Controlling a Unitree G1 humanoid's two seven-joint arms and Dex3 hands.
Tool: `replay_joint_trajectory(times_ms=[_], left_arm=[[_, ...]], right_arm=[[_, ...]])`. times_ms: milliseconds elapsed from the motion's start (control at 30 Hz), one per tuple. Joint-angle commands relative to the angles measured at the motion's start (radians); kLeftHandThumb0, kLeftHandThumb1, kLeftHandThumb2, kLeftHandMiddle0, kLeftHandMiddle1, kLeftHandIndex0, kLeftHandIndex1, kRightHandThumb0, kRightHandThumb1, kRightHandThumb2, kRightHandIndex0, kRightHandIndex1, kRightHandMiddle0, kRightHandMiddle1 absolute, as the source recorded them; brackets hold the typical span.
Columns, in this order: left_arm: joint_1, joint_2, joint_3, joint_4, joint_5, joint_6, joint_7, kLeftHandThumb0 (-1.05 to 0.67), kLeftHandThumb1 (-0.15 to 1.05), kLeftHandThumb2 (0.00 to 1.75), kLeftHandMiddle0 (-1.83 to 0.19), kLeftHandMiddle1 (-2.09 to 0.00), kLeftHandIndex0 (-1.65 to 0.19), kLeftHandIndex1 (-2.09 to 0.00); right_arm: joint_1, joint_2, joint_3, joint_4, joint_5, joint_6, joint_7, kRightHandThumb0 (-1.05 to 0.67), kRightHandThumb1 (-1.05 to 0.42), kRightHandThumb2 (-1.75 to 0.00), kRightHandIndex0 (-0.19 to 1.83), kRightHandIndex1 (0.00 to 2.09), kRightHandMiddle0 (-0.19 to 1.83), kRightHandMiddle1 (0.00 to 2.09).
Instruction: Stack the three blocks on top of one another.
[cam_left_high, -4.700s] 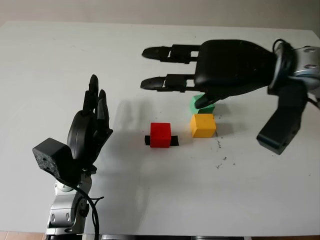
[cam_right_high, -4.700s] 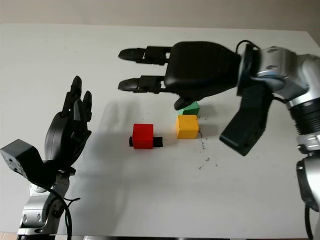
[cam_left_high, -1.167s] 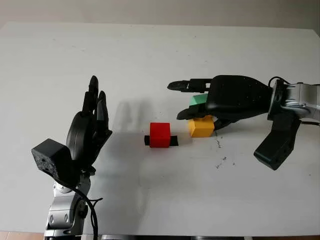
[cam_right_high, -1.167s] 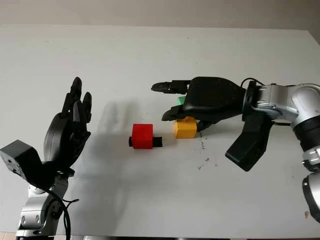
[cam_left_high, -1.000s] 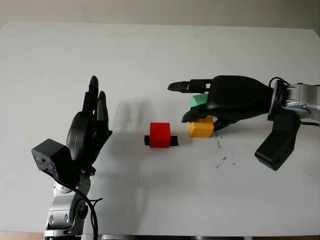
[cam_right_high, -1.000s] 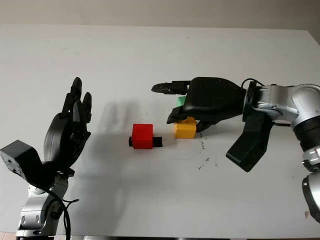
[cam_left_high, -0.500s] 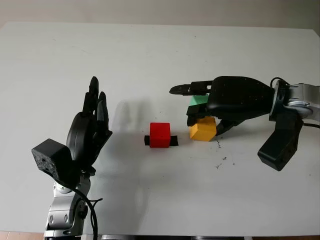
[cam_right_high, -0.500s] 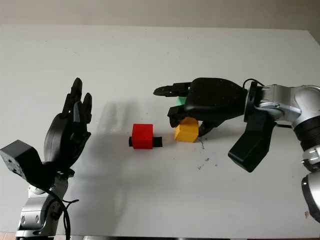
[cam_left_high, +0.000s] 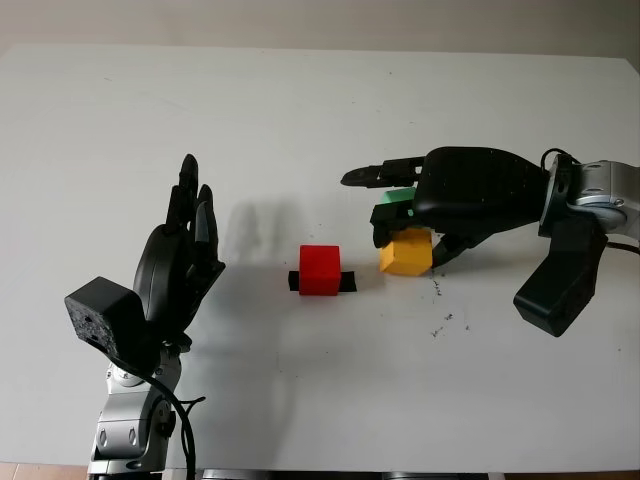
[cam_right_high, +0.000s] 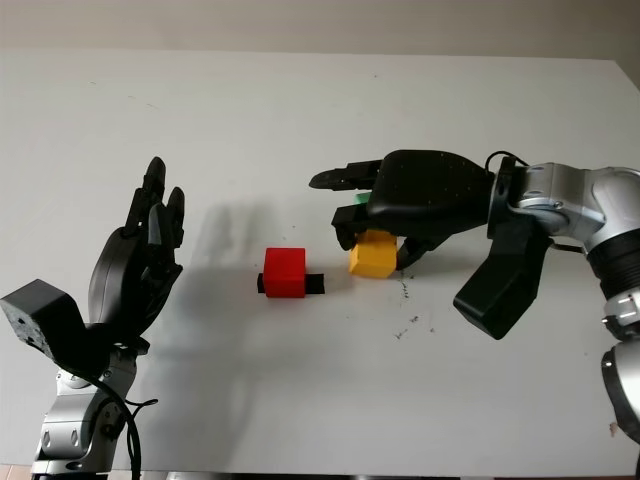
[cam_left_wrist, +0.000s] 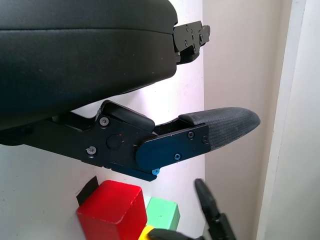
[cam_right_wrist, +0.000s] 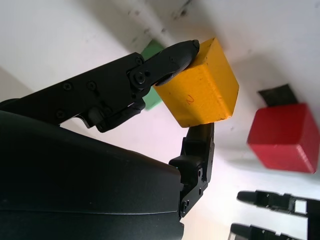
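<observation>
My left hand (cam_left_high: 178, 262) is nearest, parked upright at the near left of the white worktop (cam_left_high: 300, 400), open and holding nothing, fingers pointing away from me. Mid-worktop sits the red block (cam_left_high: 321, 270), square-on to me, flat on a strip of black tape (cam_left_high: 347, 281) that sticks out on both sides of it. Just to its right, apart from it, is the yellow block (cam_left_high: 405, 251), pinched in my right hand (cam_left_high: 440, 215): the wrist view shows one finger (cam_right_wrist: 172, 57) pressed on one face and the thumb (cam_right_wrist: 199, 145) on the opposite face. The block is a cube, so no real long axis; it is tilted, one corner dipped toward the worktop, not sitting square like the red one. I cannot tell whether its low edge touches the worktop. The right hand comes in from the right, lying roughly level, one finger (cam_left_high: 380, 174) stretched out leftward, the other bent down onto the yellow block. Just behind the yellow block, mostly hidden under my palm, is the green block (cam_left_high: 395, 204); only its left part shows. A few dark specks (cam_left_high: 441, 325) mark the worktop near of the yellow block.
</observation>
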Motion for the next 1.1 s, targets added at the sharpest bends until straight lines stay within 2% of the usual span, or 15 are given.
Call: replay_joint_trajectory(times_ms=[0,133,400,500,533,667,1067], left_arm=[[-0.003,0.004,0.000,-0.004,0.007,-0.004,0.001,-0.79,1.05,0.69,0.15,-0.06,0.16,-0.06],[-0.012,0.003,0.000,0.004,0.001,-0.004,-0.002,-0.79,1.05,0.69,0.15,-0.06,0.15,-0.06],[-0.025,-0.002,-0.007,0.015,0.008,-0.008,0.003,-0.79,1.05,0.69,0.14,-0.06,0.15,-0.06],[-0.026,-0.004,-0.009,0.017,0.008,-0.010,0.002,-0.79,1.05,0.70,0.15,-0.05,0.15,-0.06],[-0.025,-0.004,-0.009,0.015,0.008,-0.009,0.002,-0.79,1.05,0.70,0.15,-0.05,0.16,-0.05],[-0.018,-0.005,-0.007,0.012,0.008,-0.011,0.002,-0.79,1.05,0.70,0.16,-0.05,0.17,-0.05],[-0.017,-0.004,-0.003,0.013,0.007,-0.005,0.006,-0.80,1.05,0.69,0.15,-0.06,0.16,-0.06]], right_arm=[[-0.055,0.006,-0.018,-0.021,0.028,0.012,0.035,-0.40,-0.96,-0.06,0.17,0.06,0.41,1.48],[-0.124,0.035,-0.016,-0.076,0.093,0.051,0.186,-0.39,-0.94,-0.05,0.22,0.07,0.53,1.28],[-0.195,0.127,-0.010,-0.149,0.263,0.184,0.489,-0.39,-0.94,-0.05,0.20,0.05,0.51,1.16],[-0.205,0.160,-0.012,-0.138,0.319,0.217,0.556,-0.35,-0.94,-0.05,0.20,0.05,0.51,1.18],[-0.209,0.171,-0.011,-0.132,0.337,0.224,0.575,-0.35,-0.95,-0.05,0.19,0.05,0.49,1.25],[-0.206,0.208,-0.014,-0.121,0.418,0.255,0.654,-0.40,-0.95,-0.05,0.19,0.05,0.43,1.34],[-0.162,0.232,-0.019,-0.137,0.561,0.286,0.806,-0.42,-1.00,-0.06,0.13,0.04,0.41,1.37]])
